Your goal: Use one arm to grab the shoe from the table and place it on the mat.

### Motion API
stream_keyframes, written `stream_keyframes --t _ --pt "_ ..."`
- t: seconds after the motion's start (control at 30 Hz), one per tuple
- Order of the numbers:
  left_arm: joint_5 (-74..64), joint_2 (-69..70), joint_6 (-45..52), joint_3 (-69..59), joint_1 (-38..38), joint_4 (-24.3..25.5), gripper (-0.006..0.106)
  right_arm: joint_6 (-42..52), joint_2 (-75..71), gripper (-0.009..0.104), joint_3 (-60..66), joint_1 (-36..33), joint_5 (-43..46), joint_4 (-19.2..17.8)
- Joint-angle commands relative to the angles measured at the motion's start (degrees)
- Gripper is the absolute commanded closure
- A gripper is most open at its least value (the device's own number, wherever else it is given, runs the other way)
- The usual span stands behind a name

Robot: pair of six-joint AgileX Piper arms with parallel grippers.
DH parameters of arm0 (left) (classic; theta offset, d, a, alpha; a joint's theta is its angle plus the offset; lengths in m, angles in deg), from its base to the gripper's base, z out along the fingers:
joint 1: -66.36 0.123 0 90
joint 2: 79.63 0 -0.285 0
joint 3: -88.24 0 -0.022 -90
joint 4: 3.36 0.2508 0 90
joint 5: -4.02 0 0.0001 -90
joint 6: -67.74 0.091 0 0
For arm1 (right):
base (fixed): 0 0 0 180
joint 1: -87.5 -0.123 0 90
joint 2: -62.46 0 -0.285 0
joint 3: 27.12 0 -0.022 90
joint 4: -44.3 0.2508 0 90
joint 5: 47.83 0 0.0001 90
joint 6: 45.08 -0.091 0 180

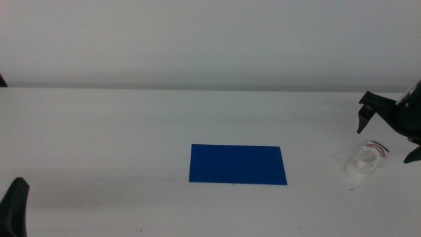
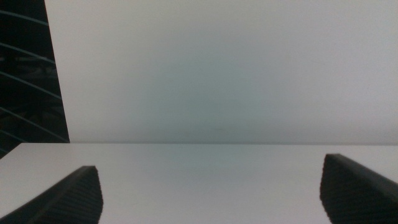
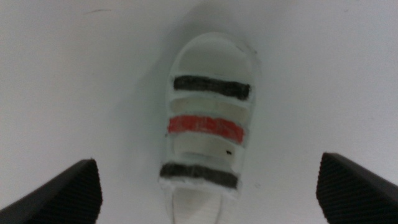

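The small white shoe (image 1: pixel 365 162) with dark, red and dark straps lies on the white table (image 1: pixel 99 138) at the right, to the right of the deep blue mat (image 1: pixel 237 164). My right gripper (image 1: pixel 388 135) hangs open just above the shoe, at the picture's right edge. In the right wrist view the shoe (image 3: pixel 208 134) lies between my wide-open jaws, a little below them. My left gripper (image 1: pixel 14 207) waits at the lower left corner, and the left wrist view shows its jaws open and empty.
The table's far edge meets a plain grey wall (image 1: pixel 210 39). A dark slatted area (image 2: pixel 25 68) shows beside the wall in the left wrist view.
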Motion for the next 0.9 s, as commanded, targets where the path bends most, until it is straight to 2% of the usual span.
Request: stream_keyframes --t 0.0,0.47,0.6,0.67,0.7,0.77,0.87 --pt "0.7 2.3 -0.3 -2.4 -0.1 -0.1 0.007 -1.2 1.0 0.003 -0.4 -0.4 1.2 0.3" --pt "0.7 2.3 -0.3 -2.4 -0.1 -0.1 0.007 -3.5 7.4 0.004 -0.4 -1.6 3.4 0.3" --pt "0.7 2.3 -0.3 -2.4 -0.1 -0.1 0.007 -3.1 8.3 0.011 -0.4 -1.6 4.2 0.3" --pt "0.7 2.3 -0.3 -2.4 -0.1 -0.1 0.007 -1.9 8.4 0.022 -0.4 -1.6 4.2 0.3" --pt "0.7 2.3 -0.3 -2.4 -0.1 -0.1 0.007 -1.9 8.6 0.030 -0.4 -1.6 3.9 0.4" --pt "0.7 2.3 -0.3 -2.4 -0.1 -0.1 0.007 -1.9 8.6 0.052 -0.4 -1.6 2.9 0.8" --pt "0.7 2.3 -0.3 -2.4 -0.1 -0.1 0.007 -1.9 8.6 0.098 -0.7 -1.8 0.1 0.9"
